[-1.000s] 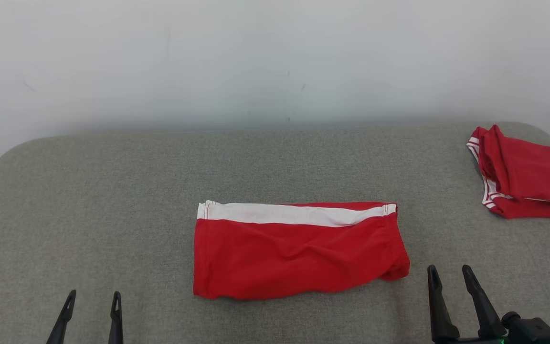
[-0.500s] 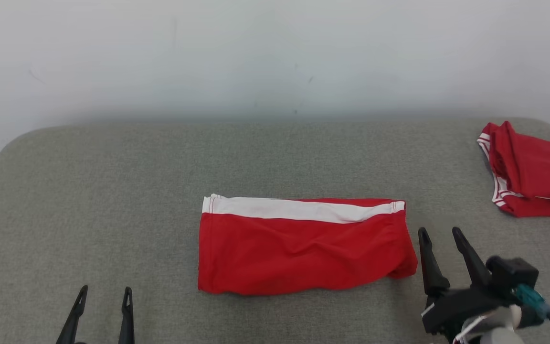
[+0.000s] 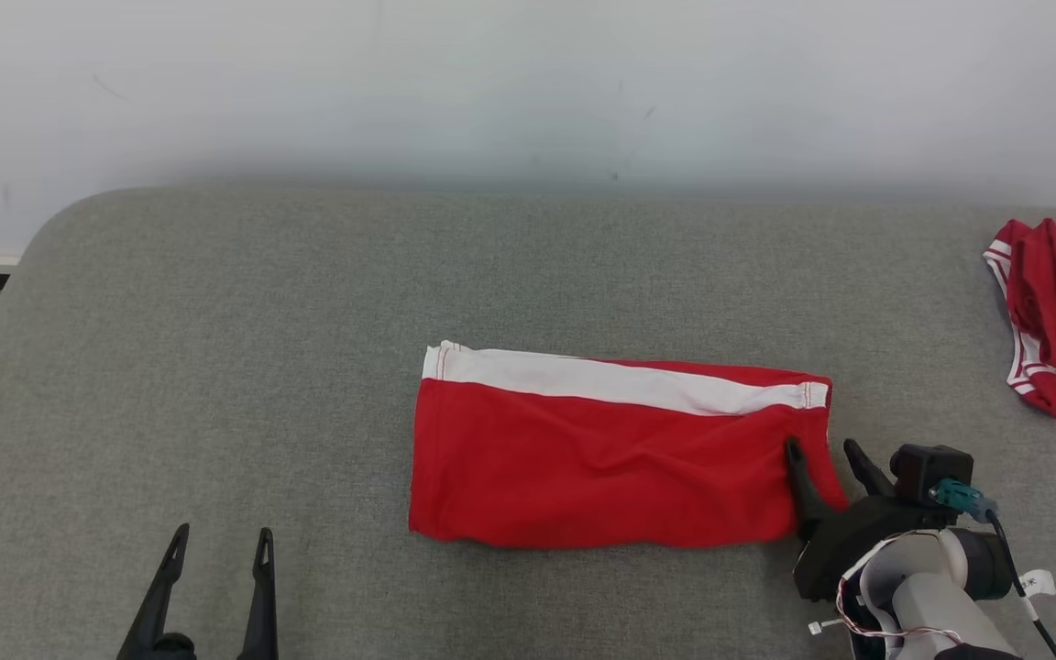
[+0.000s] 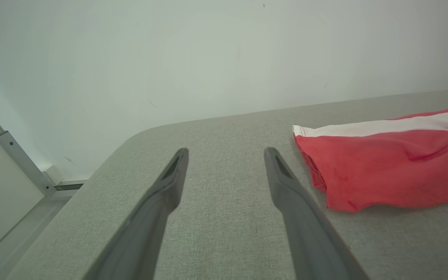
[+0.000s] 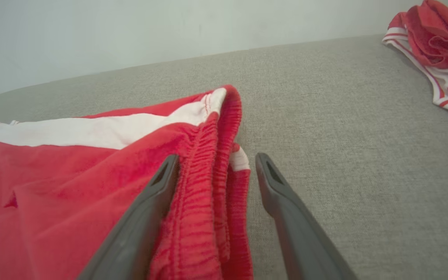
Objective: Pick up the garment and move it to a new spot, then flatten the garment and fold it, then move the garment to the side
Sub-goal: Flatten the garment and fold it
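The garment (image 3: 610, 449) is a pair of red shorts with a white stripe, folded into a flat rectangle in the middle of the grey padded table (image 3: 308, 302). My right gripper (image 3: 826, 454) is open at its right end, one finger on the cloth and one just off it. In the right wrist view the elastic waistband edge of the garment (image 5: 204, 186) lies between the spread jaws of the right gripper (image 5: 214, 165). My left gripper (image 3: 221, 541) is open near the front left, apart from the garment (image 4: 383, 159), with bare table between the fingers of the left gripper (image 4: 226, 153).
A second red garment with white trim (image 3: 1055, 316) lies bunched at the table's far right edge, also seen as the second garment (image 5: 438, 50). A pale wall runs behind the table. The table's rounded left corner (image 4: 130, 136) drops toward the floor.
My right gripper has moved forward and left onto the garment's right end, straddling its waistband edge. The camera has shifted, so the whole scene has slid rightward in the head view. Left gripper unchanged.
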